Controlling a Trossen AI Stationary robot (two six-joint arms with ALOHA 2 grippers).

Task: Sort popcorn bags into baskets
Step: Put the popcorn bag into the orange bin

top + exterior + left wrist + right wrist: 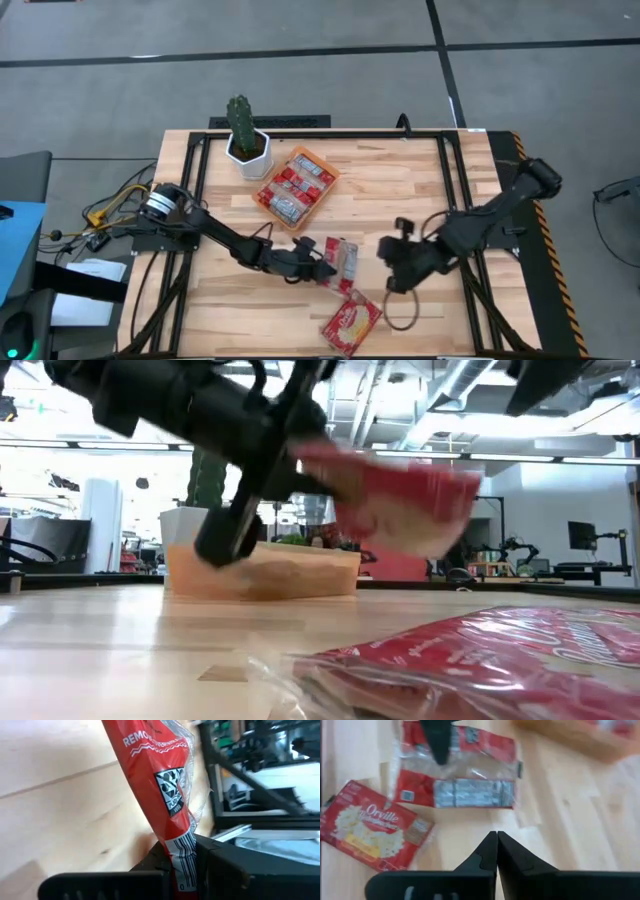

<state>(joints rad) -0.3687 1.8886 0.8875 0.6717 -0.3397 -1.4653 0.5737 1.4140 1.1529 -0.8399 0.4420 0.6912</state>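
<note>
Closest to the low camera lies a spare popcorn bag (480,660), flat on the worktop (400,190). We judge the step to be carrying: the left end effector (182,865) is clamped tight on the edge of a popcorn bag (340,262), which hangs just off its fingertips, so we should lift clear and swing gently toward the orange basket (330,188) at about eleven o'clock (already holding several bags). The right end effector (497,851) waits closed and empty, near three o'clock of the held bag.

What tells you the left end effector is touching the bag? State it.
Touching. Left wrist view: the left end effector is shut on the bag, its fingers pinching the barcode edge.
</note>
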